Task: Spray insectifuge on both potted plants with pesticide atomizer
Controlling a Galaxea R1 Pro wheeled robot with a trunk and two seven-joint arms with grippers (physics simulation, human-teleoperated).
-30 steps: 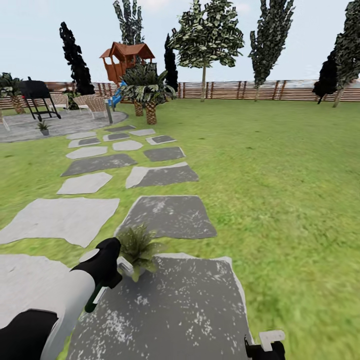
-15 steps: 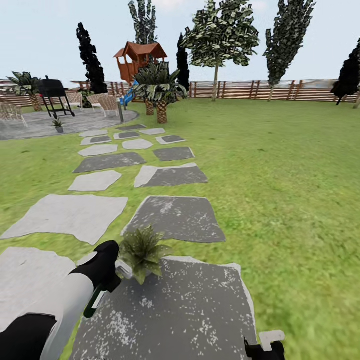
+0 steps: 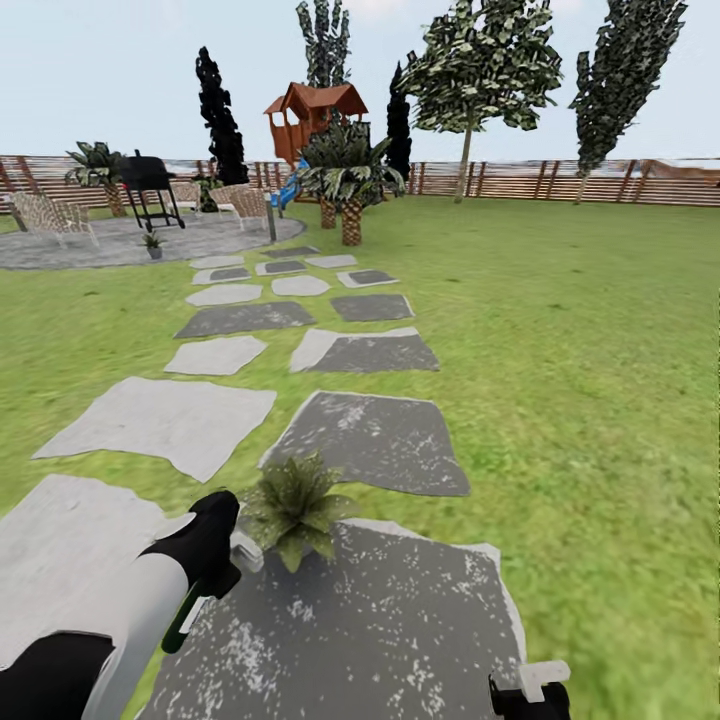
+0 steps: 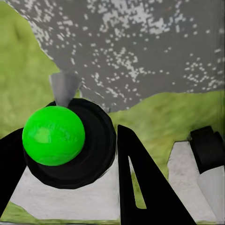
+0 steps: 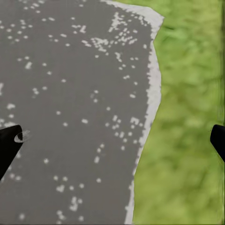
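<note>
My left gripper [image 3: 226,558] is shut on the pesticide atomizer [image 3: 186,616], a slim dark green bottle whose pale grey spray head [image 3: 246,549] sits right beside the near potted plant [image 3: 296,510]. That rosette stands at the back edge of a dark stepping stone [image 3: 360,620]. In the left wrist view the atomizer's bright green end [image 4: 53,135] sits between the black fingers [image 4: 140,187], with the grey nozzle [image 4: 63,87] beyond. The other potted plant [image 3: 152,242] is far off on the round patio [image 3: 90,248]. Low at the picture's edge, my right gripper [image 3: 530,692] is open [image 5: 112,140] over stone and grass.
Stepping stones [image 3: 170,420] lead across the lawn to the patio with a black grill [image 3: 148,186] and wicker chairs [image 3: 50,215]. Palms [image 3: 345,180], a wooden playhouse [image 3: 312,115] and tall trees stand before the brown slatted fence [image 3: 560,180]. Open lawn [image 3: 580,360] lies to the right.
The whole picture has shifted right, so the camera has turned left. The left gripper keeps the atomizer beside the near plant; the right gripper holds its place.
</note>
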